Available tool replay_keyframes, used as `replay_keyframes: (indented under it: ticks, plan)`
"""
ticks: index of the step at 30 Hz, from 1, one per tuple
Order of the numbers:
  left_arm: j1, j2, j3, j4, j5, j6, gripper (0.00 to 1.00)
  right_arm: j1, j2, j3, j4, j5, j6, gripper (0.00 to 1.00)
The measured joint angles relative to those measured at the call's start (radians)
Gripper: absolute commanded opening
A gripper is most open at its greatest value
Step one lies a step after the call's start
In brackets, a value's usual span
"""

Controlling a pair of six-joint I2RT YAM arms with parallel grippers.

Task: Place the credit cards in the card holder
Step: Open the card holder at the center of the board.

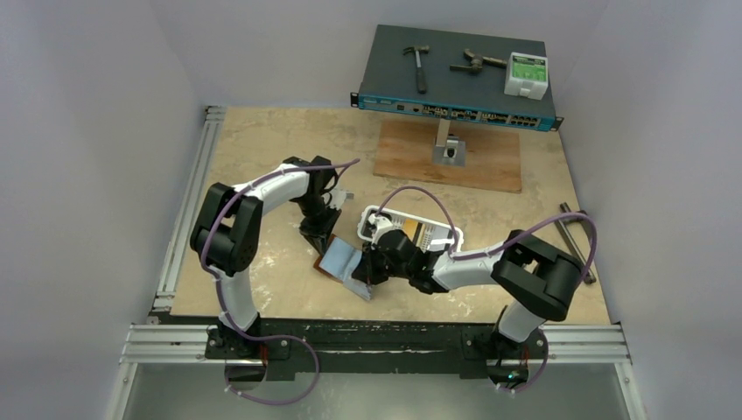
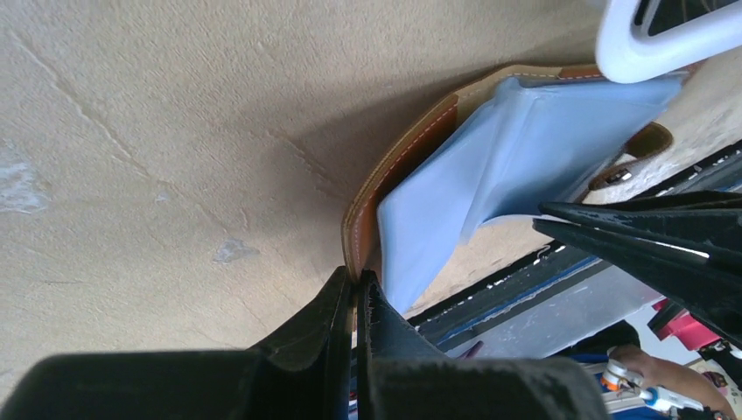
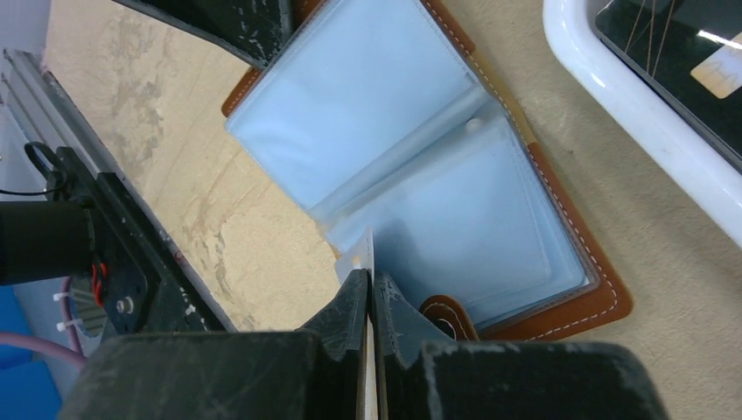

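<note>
The card holder (image 1: 339, 258), brown leather with clear bluish pockets, lies open on the table between my arms. My left gripper (image 1: 318, 234) is shut on its leather edge (image 2: 360, 236), holding one flap raised. My right gripper (image 3: 369, 276) is shut on the edge of one of the clear bluish pockets (image 3: 420, 175). Credit cards lie in a white tray (image 1: 389, 212), among them an orange-yellow one (image 1: 429, 234) and a black one (image 3: 682, 61). The snap tab (image 3: 446, 315) shows beside my right fingers.
The white tray's rim (image 3: 630, 96) sits just right of the card holder. A wooden board (image 1: 446, 156) with a metal stand lies farther back. Behind it is a network switch (image 1: 455, 83) carrying a hammer, tools and a white box. A metal bar (image 1: 577, 241) lies at the right edge.
</note>
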Motion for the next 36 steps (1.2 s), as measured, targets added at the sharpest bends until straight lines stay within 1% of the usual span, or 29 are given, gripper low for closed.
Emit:
replay_keyframes:
  ticks: [6,14,20,24,29,32,36]
  plan:
    - [0.000,0.000,-0.014,0.030,-0.003,0.002,0.00,-0.014,-0.031,0.007,0.014,-0.016,0.018,0.00]
    - [0.000,-0.002,-0.037,0.040,0.003,0.013,0.00,-0.148,-0.037,0.002,0.136,-0.075,0.096,0.00]
    - [0.000,-0.013,-0.037,0.035,0.012,0.014,0.00,-0.156,0.016,0.012,0.180,-0.105,0.115,0.00]
    - [0.001,-0.027,-0.037,0.027,0.021,0.014,0.07,-0.149,0.061,0.014,0.177,-0.109,0.124,0.00]
    - [0.008,-0.037,-0.037,0.017,0.032,0.015,0.13,-0.141,0.064,0.013,0.180,-0.107,0.136,0.00]
    - [0.036,-0.037,-0.036,0.004,0.067,0.014,0.17,-0.132,0.064,0.013,0.180,-0.103,0.137,0.00]
    - [0.101,-0.037,-0.031,-0.021,0.149,0.016,0.18,-0.119,0.064,0.013,0.180,-0.101,0.137,0.00]
